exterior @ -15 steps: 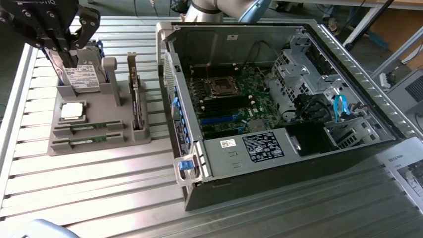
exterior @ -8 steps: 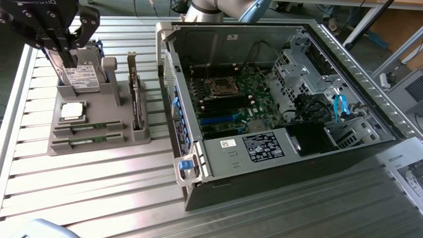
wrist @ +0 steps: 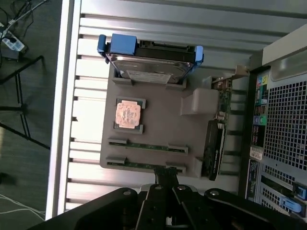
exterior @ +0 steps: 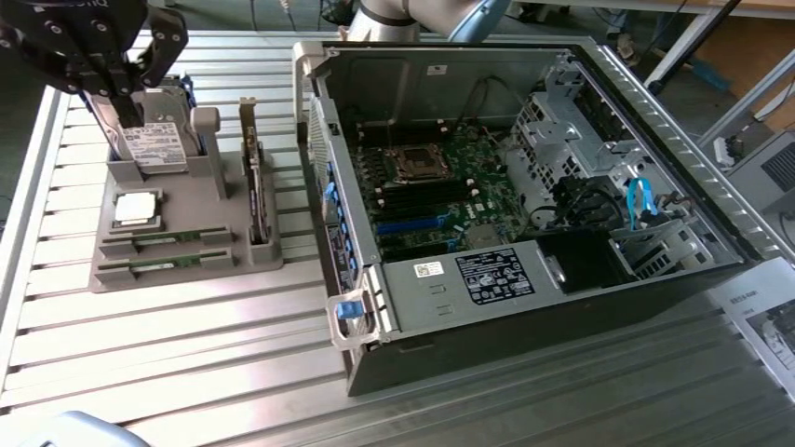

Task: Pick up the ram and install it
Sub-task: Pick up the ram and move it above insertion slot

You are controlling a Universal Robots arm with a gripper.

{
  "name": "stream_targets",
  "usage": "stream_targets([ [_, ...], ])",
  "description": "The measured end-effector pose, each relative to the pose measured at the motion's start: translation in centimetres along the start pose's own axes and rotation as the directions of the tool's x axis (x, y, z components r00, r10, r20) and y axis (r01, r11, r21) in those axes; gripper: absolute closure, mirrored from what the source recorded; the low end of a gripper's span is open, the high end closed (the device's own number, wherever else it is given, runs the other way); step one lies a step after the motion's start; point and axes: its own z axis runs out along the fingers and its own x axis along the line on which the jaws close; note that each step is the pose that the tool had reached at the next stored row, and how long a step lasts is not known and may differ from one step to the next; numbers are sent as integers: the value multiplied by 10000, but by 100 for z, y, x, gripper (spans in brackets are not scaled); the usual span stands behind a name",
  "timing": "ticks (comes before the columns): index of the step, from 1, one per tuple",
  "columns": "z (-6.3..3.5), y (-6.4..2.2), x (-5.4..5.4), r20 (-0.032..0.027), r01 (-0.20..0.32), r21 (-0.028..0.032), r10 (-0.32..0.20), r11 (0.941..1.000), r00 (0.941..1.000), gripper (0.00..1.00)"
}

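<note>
Two ram sticks lie edge-up in slots of the grey holder tray (exterior: 174,279): one ram (exterior: 168,240) and a second ram (exterior: 162,265) beside it. They appear again in the wrist view as thin green strips, ram (wrist: 146,145) and ram (wrist: 139,165). My gripper (exterior: 121,86) hangs high above the tray, over its ram end. Its black fingers (wrist: 165,176) are shut with nothing between them, and their tips line up with the nearer ram stick. The open computer case (exterior: 522,279) shows the motherboard (exterior: 435,196) with dark memory slots (exterior: 372,177).
The tray also holds an upright hard drive (exterior: 152,144), a processor chip (exterior: 134,209) and an expansion card (exterior: 255,186) standing on edge. The case's side wall (exterior: 326,168) rises right beside the tray. Bare slatted metal table (exterior: 186,354) lies in front.
</note>
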Motion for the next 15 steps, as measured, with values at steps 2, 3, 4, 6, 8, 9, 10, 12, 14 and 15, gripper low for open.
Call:
stream_targets([
  [2,0,0,0,-15,389,-2,-389,9992,9992,90],
  [3,1,0,0,-20,518,-5,-518,9987,9987,90],
  [4,1,0,0,-25,662,-8,-662,9978,9978,90],
  [6,0,0,0,-35,945,-13,-945,9955,9955,90],
  [8,1,0,0,-45,1235,-20,-1235,9923,9923,90],
  [9,1,0,0,-49,1376,-24,-1376,9905,9905,90],
  [10,1,0,0,-54,1513,-27,-1513,9885,9885,90],
  [12,1,0,0,-64,1800,-35,-1801,9837,9836,90],
  [14,1,0,0,-72,2077,-43,-2077,9782,9782,90],
  [15,1,0,0,-77,2224,-47,-2224,9750,9749,90],
])
